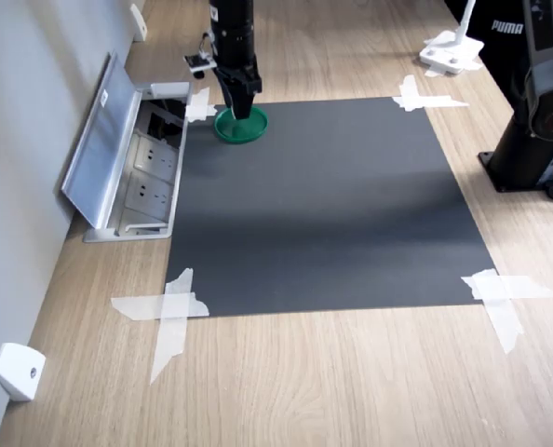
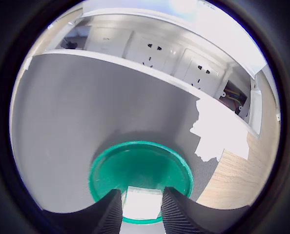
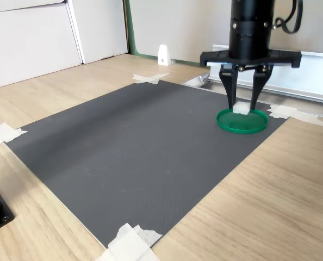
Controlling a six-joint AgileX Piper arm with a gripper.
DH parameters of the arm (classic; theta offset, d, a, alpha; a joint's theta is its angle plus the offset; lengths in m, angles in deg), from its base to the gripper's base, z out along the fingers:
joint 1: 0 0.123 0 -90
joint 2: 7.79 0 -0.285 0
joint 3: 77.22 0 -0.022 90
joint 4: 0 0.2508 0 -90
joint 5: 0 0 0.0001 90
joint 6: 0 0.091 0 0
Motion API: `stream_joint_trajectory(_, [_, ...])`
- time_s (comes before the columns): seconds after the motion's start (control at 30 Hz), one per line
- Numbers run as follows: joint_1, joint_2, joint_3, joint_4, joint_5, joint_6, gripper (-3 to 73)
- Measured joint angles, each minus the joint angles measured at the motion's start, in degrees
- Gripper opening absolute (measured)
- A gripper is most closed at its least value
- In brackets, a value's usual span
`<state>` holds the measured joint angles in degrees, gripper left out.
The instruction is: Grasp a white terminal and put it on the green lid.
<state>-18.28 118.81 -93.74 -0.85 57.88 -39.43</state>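
In the first exterior view, the gripper (image 1: 242,110) hangs in the upper middle of the frame, right over the green lid (image 1: 240,127), which lies on the far left corner of the dark mat (image 1: 323,214) on the desk (image 1: 351,382). The white terminal is hidden behind the jaws here. In the wrist view, the white terminal (image 2: 142,201) shows at the bottom middle of the frame, a small pale block sitting between the two black jaws and above the lid's floor. In the second exterior view, at the upper right, the terminal (image 3: 241,108) looks like a tiny white cube held just above the green lid, with the jaws narrow, one on each side of it. The next move is likely to lower the terminal onto the lid, then open.
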Motion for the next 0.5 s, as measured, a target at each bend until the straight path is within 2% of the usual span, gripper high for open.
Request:
stream_joint_trajectory(0.37, [0.00, 1.25, -0.04, 0.06, -0.18, -0.65, 31.2])
stream_joint_trajectory(0.5, [0.00, 1.25, -0.04, 0.19, -0.45, -0.65, 40.6])
